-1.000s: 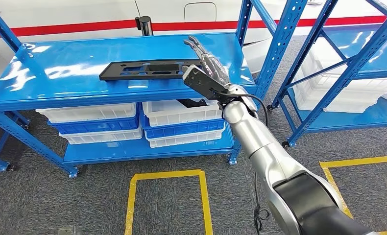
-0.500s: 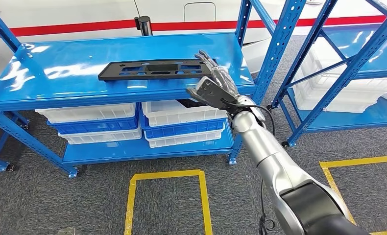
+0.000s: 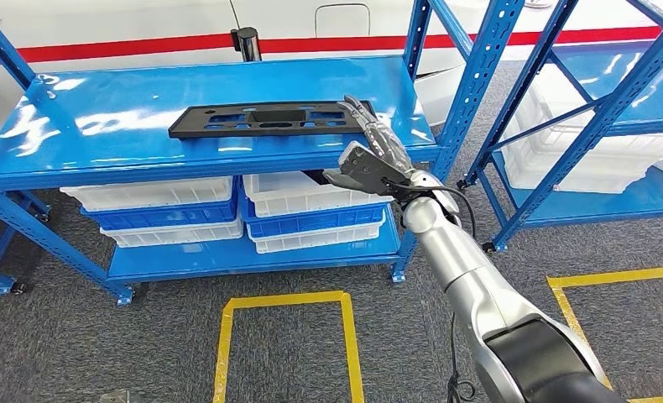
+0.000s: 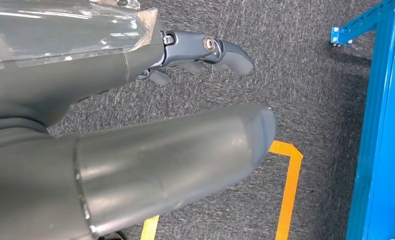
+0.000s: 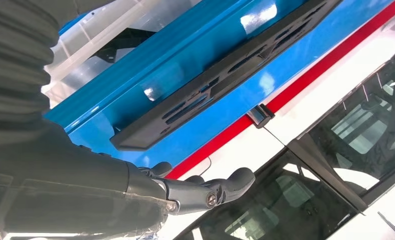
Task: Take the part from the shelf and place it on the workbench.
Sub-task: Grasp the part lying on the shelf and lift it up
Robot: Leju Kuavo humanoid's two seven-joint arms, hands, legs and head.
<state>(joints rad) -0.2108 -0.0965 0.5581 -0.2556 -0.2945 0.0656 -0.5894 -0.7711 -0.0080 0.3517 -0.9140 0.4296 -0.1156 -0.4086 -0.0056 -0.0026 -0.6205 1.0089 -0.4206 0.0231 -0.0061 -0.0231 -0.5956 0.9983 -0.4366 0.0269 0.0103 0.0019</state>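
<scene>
The right arm (image 3: 467, 277) is a run of smooth silver-grey segments, widening into a black glossy shell at the near end. A thin black cable (image 3: 451, 336) trails along it, looping beside the wrist and hanging below the elbow. The right hand (image 3: 372, 151) carries a flat dark-grey block on its back and slim metallic fingers (image 3: 355, 107) — partly under clear film. In the right wrist view a grey ribbed cover (image 5: 15, 65) leads to a dark finger with a small round screw (image 5: 211, 199). The left hand (image 4: 135, 100) shows a thick matt-grey thumb (image 4: 175, 155) (blunt-tipped), a clear plastic wrap and another screw-pinned dark finger (image 4: 220, 50).
</scene>
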